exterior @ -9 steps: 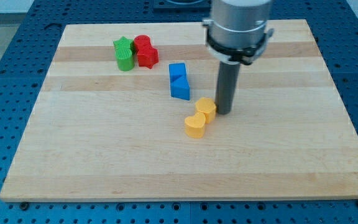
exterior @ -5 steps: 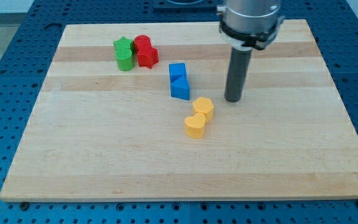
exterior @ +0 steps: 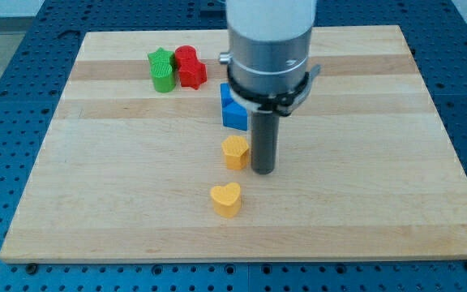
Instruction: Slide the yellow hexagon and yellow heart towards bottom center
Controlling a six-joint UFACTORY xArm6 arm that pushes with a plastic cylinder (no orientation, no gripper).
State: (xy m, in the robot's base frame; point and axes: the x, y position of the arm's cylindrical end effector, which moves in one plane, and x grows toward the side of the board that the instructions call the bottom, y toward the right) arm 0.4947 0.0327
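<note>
My tip (exterior: 263, 170) rests on the table (exterior: 363, 195) near the middle, just right of the yellow hexagon (exterior: 235, 152) and touching it or nearly so; the exact contact is hard to tell. The arm has no gripper, only the dark rod, so nothing is grasped.

The hexagon sits just left of the rod, a little nearer than the blue block (exterior: 232, 108). The yellow heart (exterior: 226, 199) lies apart from the hexagon, nearer the near edge and slightly to the left, with bare wood between the two. Neither yellow block touches any other block.

The blue block stands beyond the hexagon; its right side is hidden behind the arm's grey body, so its shape cannot be made out fully.

At the far left of the table the green block (exterior: 161, 69), star-like in shape, stands beside the red block (exterior: 189, 66), the two touching or almost so, the red one on the right. Both are well apart from the yellow blocks and from my tip.
</note>
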